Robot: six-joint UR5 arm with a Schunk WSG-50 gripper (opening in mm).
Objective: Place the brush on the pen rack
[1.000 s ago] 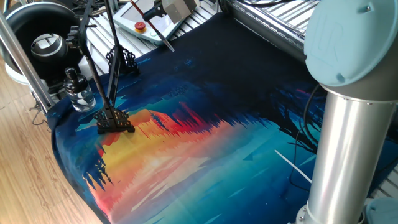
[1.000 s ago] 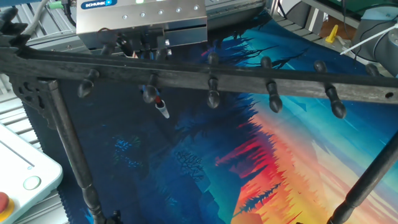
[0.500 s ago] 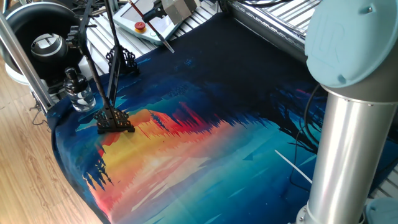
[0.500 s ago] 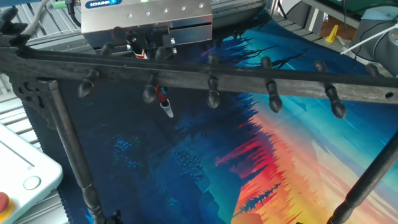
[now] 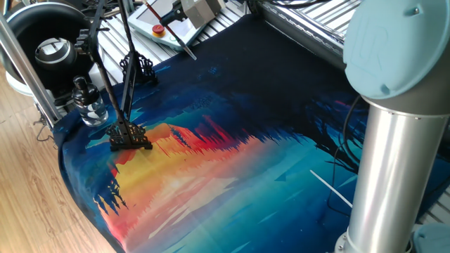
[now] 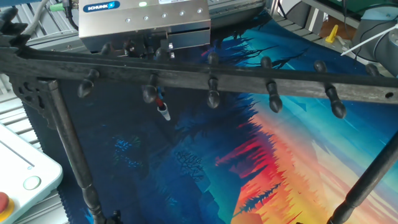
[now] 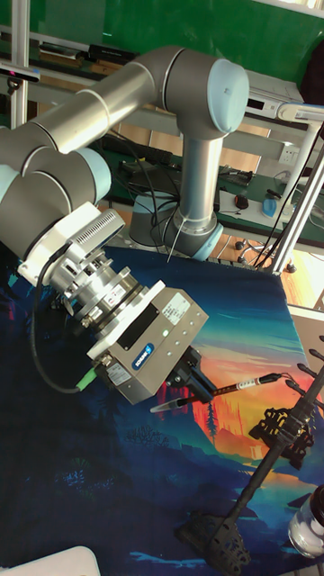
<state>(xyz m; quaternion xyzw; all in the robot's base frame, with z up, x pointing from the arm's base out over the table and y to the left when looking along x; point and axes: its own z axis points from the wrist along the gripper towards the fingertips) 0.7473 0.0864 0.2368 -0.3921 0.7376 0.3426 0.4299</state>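
A painted cloth [image 5: 211, 151] covered the table, dark blue at the far side and orange and red nearer. A glass bottle [image 5: 88, 104] with a black cap stood at its left edge, just beside a black drum [image 5: 49, 39] farther left. A thin white strip stuck out over the cloth at the right. A white box [image 5: 163, 20] with a red button sat beyond the far edge.

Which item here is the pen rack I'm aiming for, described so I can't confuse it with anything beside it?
Start at the colourful painted cloth mat and go to its edge by the pale wooden floor. There stands the pen rack: a small black ornate wooden stand with scalloped, footed end pieces, thin dark rods rising from it. Unlike the clear glass bottle with a black cap next to it, it is opaque open woodwork.
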